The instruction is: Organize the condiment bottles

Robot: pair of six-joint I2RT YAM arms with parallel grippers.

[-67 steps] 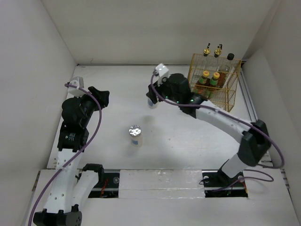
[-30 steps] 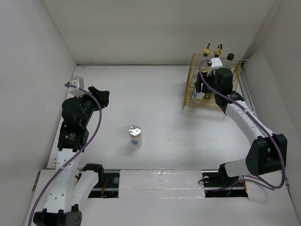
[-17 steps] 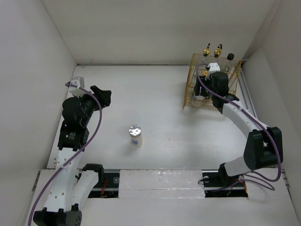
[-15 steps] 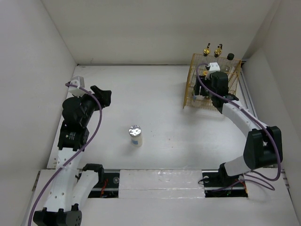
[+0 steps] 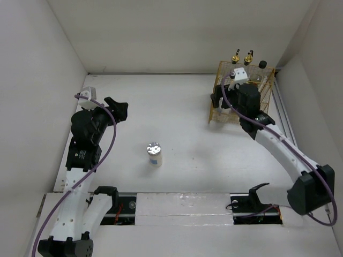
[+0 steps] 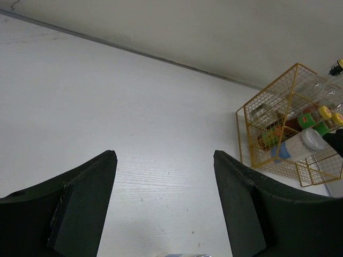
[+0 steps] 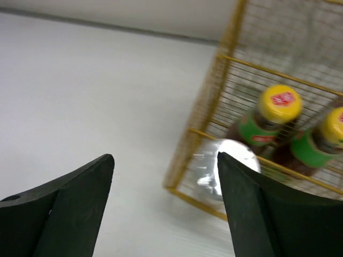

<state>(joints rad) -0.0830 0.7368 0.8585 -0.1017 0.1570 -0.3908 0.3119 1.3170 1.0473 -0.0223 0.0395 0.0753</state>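
Observation:
One silver-lidded white jar stands alone mid-table; its lid edge shows at the bottom of the left wrist view. The other silver-lidded jar sits inside the yellow wire basket at its front left corner, beside two dark brown yellow-capped bottles. Two gold-spouted bottles and a black cap rise at the basket's back. My right gripper is open and empty, just left of the basket. My left gripper is open and empty, left of the lone jar.
The basket stands in the back right corner by the right wall. White walls close in the table on the left, back and right. A metal rail runs along the near edge at the arm bases.
My right gripper carried a silver-lidded jar rightwards into the basket, let it go, and has drawn back to the basket's left side. The left gripper has barely moved.

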